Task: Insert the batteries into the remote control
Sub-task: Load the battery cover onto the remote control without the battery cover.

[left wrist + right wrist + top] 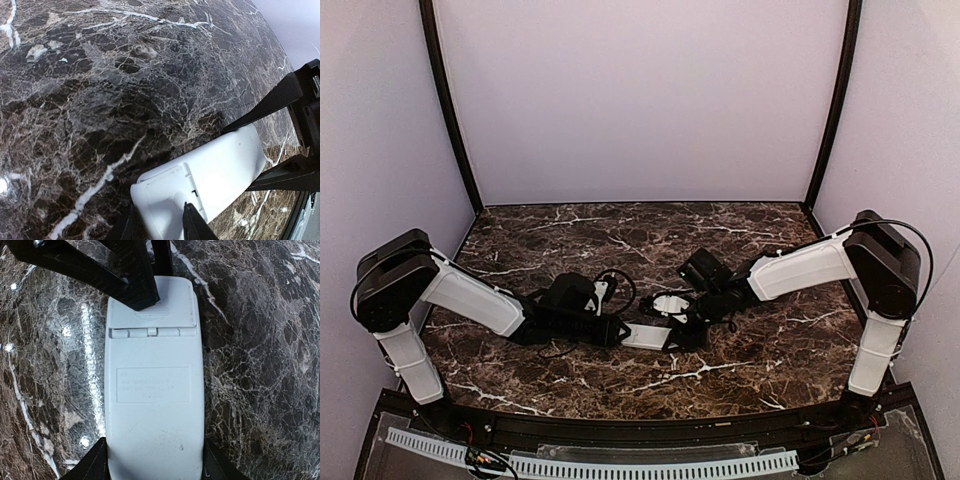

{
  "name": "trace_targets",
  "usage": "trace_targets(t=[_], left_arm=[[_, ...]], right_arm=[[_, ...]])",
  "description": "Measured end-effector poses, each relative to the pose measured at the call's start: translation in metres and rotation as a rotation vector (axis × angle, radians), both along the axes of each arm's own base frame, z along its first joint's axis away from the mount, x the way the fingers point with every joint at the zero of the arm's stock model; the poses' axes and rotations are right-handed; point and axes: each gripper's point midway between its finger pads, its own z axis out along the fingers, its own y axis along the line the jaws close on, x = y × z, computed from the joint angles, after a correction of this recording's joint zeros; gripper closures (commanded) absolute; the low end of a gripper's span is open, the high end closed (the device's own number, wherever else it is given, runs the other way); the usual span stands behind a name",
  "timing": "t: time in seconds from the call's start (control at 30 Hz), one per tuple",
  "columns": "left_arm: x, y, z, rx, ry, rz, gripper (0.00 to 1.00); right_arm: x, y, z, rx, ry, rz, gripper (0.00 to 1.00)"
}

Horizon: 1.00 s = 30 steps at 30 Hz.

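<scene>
We see the right gripper [155,466] clamped on the long edges of the one remote control [154,390], which sits plain white back up at the middle of the marble table [260,365]. The left gripper [159,226] stands part-closed at the remote's other end, one finger [132,282] touching the partly open battery cover [176,305]; we cannot tell whether it grips.

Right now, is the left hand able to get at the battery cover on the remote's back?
Probably yes. The remote control shows its back, the right hand grips only the other end, and the left hand seems to touch the battery cover; nothing lies between.
</scene>
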Motion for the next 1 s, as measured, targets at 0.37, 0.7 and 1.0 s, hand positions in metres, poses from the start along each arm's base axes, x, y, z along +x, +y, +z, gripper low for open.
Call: trace_targets(t=[0.37, 0.7, 1.0], left_arm=[[-0.003, -0.0015, -0.0008, 0.008, -0.023, 0.008, 0.73], [-0.0018, -0.0015, 0.0005, -0.006, -0.049, 0.012, 0.82], [0.005, -0.005, -0.0006, -0.012, -0.057, 0.015, 0.84]], right_arm=[[0.0003, 0.0007, 0.0005, 0.004, 0.015, -0.026, 0.65], [-0.0023, 0.0037, 0.0003, -0.002, 0.011, -0.042, 0.68], [-0.0034, 0.0042, -0.0002, -0.016, 0.001, -0.068, 0.74]])
